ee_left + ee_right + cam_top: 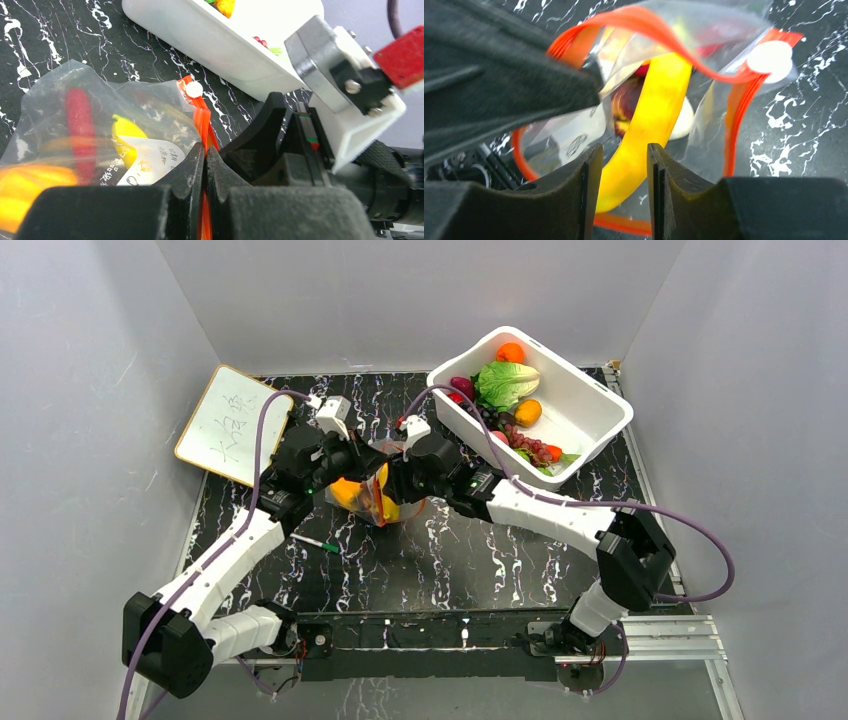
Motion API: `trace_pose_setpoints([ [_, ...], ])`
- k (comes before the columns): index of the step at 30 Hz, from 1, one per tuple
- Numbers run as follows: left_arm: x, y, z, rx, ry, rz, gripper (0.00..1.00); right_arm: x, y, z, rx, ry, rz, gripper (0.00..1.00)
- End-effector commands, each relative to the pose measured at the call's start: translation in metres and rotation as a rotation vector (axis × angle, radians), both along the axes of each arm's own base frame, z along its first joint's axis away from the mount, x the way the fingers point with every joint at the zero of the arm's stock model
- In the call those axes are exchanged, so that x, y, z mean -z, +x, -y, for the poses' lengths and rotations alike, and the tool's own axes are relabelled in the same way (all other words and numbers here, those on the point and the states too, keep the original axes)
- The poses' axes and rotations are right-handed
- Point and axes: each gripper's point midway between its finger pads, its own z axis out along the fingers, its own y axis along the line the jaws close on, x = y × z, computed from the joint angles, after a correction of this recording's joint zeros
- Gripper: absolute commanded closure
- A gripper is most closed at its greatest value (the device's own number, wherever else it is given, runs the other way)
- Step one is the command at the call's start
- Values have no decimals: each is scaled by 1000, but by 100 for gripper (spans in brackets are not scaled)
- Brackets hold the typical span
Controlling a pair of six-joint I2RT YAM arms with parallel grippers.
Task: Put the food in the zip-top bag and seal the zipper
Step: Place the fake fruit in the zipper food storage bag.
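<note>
Left pincer (205,152) is pressed together on the zipper (202,117). The red-orange strip rises from between its 2 black fingers to a white slider (193,89) at its end.

Right pincer (624,150) holds its fingers a narrow gap apart at the bag's mouth, with a yellow banana-shaped piece (654,115) in that gap. I cannot tell whether they pinch it or it lies beyond them inside the bag. A blurred black mass fills the upper left of the right wrist view and hides that side of the mouth.

From above, both wrists crowd over the zip-top bag (47,85) and cover most of it, so only scraps of yellow and orange show. It sits near the middle of the table (450,560), somewhat toward the far edge.

Bare table runs from the bag to the near edge, with a green-and-white pen (318,543) lying near the bag on the left. A white tub (585,405) holding more toy food (508,385) stands at the far right corner. A whiteboard (233,425) lies at the far left corner.

The bag is clear and crinkled, its rim bowed open in a loop. Inside show a red piece (80,125), a yellow piece (125,134) and a white printed label (150,160). A blurred orange-yellow piece (30,185) is cut off at the left edge of the left wrist view.
</note>
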Motion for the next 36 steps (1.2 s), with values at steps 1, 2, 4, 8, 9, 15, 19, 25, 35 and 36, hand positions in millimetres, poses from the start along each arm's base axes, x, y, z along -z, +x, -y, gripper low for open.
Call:
trace_pose_setpoints([
  [1,-36,-7,2,15,-64,74,100,1,29,-5,101,30,68,66],
  [2,-37,-8,1,14,-66,75,100,4,31,-5,112,25,67,68],
  [4,-37,-9,1,15,-71,74,100,10,36,-6,130,17,68,70],
  [8,-41,-13,3,26,-93,75,100,21,56,-6,215,10,105,78],
  [9,-41,-13,3,28,-96,75,100,22,58,-6,226,17,110,79],
  [15,-35,-13,-2,11,-72,75,100,13,59,-14,211,36,102,77],
  [19,-28,-9,-6,-9,-30,79,100,-12,50,-6,174,13,115,72],
  [25,-16,-2,-12,-30,34,79,100,-42,31,15,122,-5,138,61],
  [35,2,-4,-20,-11,145,89,100,-90,53,69,153,-23,210,49],
  [36,5,-5,-21,-5,159,88,100,-92,60,77,175,-23,215,48],
])
